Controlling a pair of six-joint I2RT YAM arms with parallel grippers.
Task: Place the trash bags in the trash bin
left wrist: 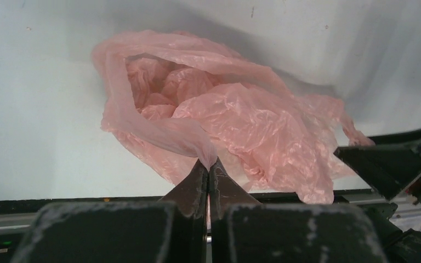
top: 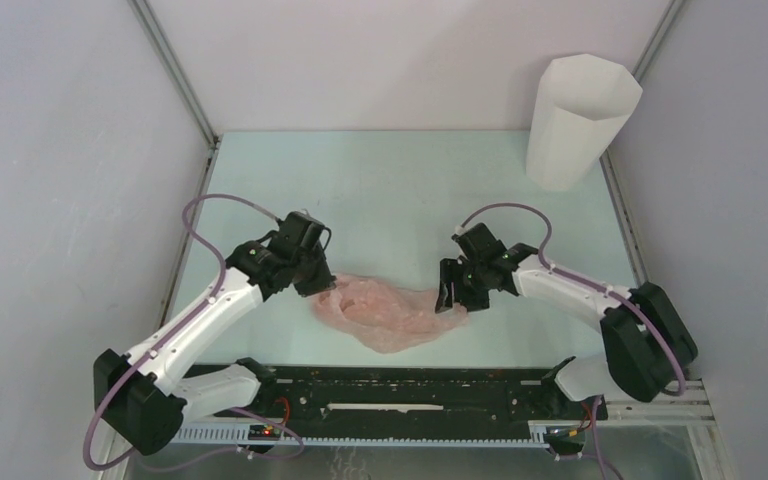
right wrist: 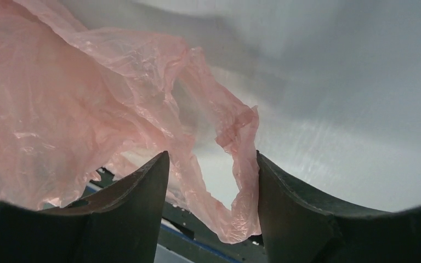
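**Figure.** The pale-pink trash bag point(top: 390, 312) is shown lying crumpled on the table point(top: 390, 180), near its front edge and between the two hands.

- **Left hand:** The left hand point(left wrist: 208, 164) is placed at the bag's left end. It is clenched on a fold of film at the rim of the bag's mouth.
- **Right hand:** The right hand point(right wrist: 212, 159) is placed at the bag's right end, released, with its fingers parted. A thin twisted loop of film is seen hanging in the gap, laid against the inner face of one finger point(right wrist: 285, 197).
- **Bin:** The white faceted trash bin point(top: 575, 120) is seen upright at the far right corner of the table, well apart from the bag and both hands.

The bin and both arms are shown together only in the overhead view. The left hand's pinch is resolved only in the left wrist view, where the bag's mouth is seen gaping toward the camera with film bunched inside. The hanging loop is shown only in the right wrist view. Whether the loop is caught on that finger cannot be told.
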